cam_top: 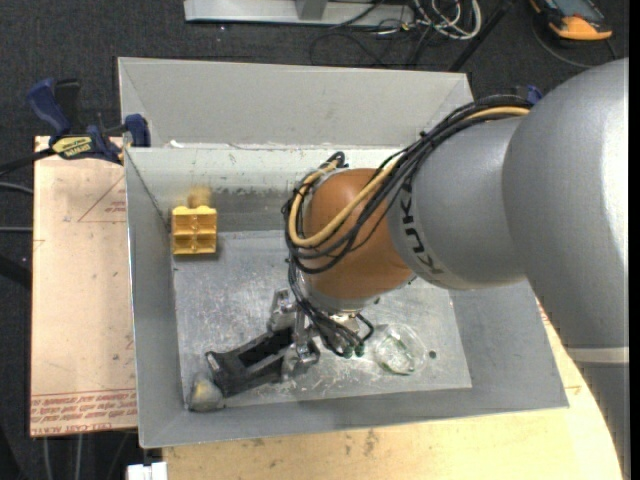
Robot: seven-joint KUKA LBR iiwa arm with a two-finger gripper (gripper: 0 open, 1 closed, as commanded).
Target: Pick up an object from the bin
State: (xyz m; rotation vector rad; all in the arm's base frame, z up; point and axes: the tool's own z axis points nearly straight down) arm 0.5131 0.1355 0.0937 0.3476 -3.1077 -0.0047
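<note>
My gripper [300, 336] is low in the front middle of the bin, under the arm's orange cover. Its long black part reaches slanted toward the front left corner. A small grey-tan lump [205, 395] rests at the gripper's left end, in the front left corner. Just right of the gripper lies a crumpled clear plastic piece [397, 350].
A yellow block [194, 230] stands by the back left wall, well away from the gripper. The arm with its cables covers the right half of the bin. Bare bin floor lies between the yellow block and the gripper.
</note>
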